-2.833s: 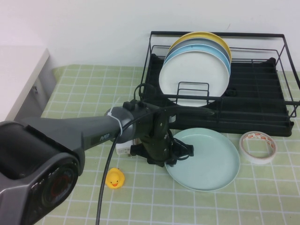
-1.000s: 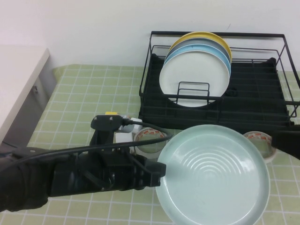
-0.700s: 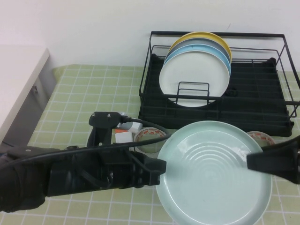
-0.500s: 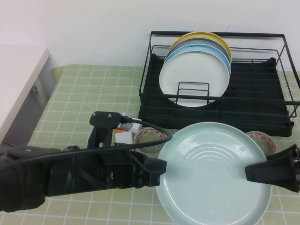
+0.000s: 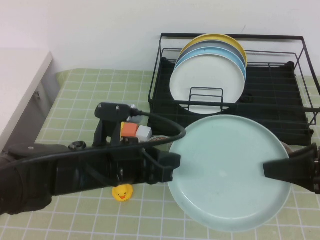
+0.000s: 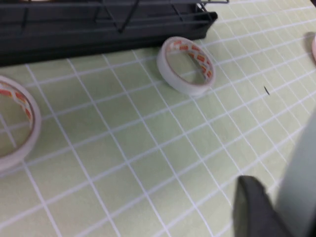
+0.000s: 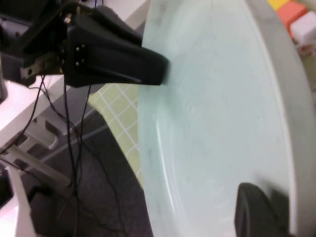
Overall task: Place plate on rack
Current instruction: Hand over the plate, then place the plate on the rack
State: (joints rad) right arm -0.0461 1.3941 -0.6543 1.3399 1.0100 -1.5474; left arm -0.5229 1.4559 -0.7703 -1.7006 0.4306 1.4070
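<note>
Jaws left, right: apparently on plate [image 5: 225, 170]

**Bystanders on a green-tiled table**

A small yellow rubber duck [image 5: 122, 192] sits on the pale green checked tablecloth [image 5: 80, 95]. Farther back, an orange block [image 5: 129, 129] and a white block [image 5: 143, 132] lie side by side. White [image 5: 202, 82], light blue [image 5: 227, 56] and yellow [image 5: 235, 44] plates stand upright together. Two rolls of tape [image 6: 186, 65] [image 6: 15, 123], printed red and white, rest apart on the cloth. A white counter [image 5: 20, 80] edges the scene.
</note>
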